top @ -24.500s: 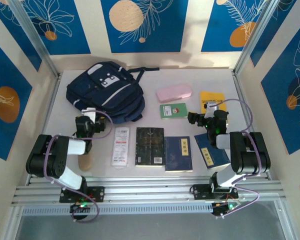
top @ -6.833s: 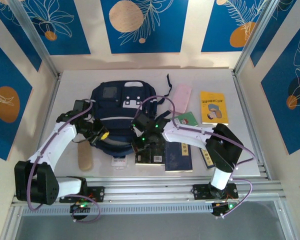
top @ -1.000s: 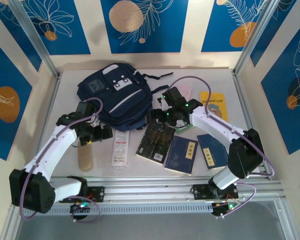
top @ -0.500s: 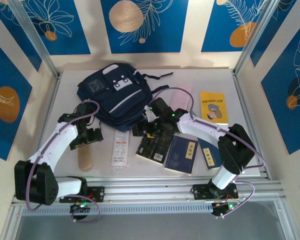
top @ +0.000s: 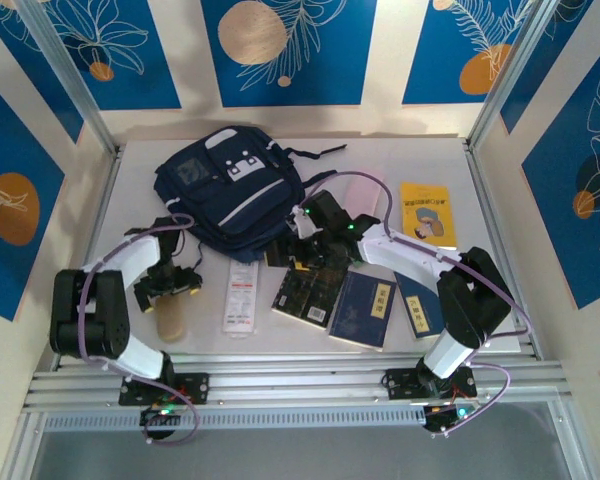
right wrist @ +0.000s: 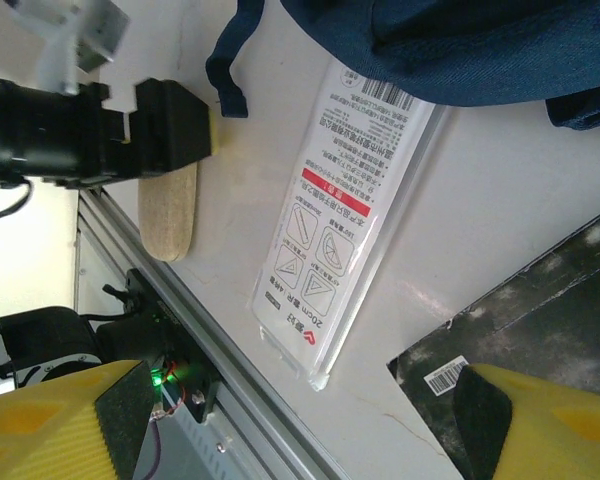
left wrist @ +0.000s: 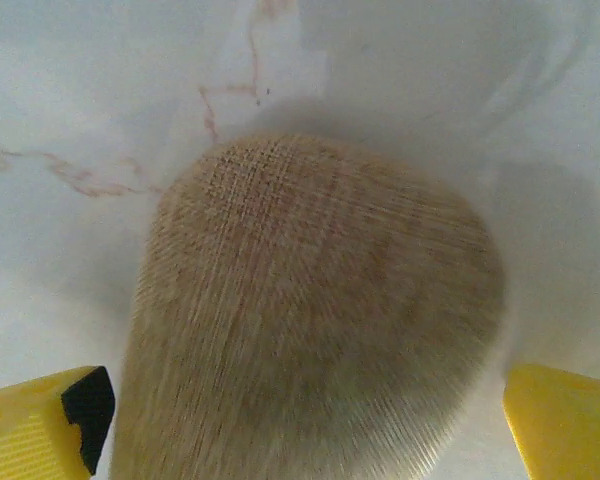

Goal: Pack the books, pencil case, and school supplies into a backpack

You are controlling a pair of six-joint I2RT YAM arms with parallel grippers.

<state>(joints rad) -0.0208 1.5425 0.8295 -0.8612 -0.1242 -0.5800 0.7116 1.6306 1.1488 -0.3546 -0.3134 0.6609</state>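
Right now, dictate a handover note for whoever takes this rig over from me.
Left gripper: jaws open, astride the tan block, not gripping.
Right gripper: jaws open, empty, over the black book edge, beside the packet.
Backpack lies far left; navy books, yellow book and pink case lie outside it.
Done: nothing seen packed. Left: all of it.

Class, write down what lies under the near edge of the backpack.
The far end of the white packet runs just under the fabric of the backpack. How far it reaches, and anything else beneath, is covered.
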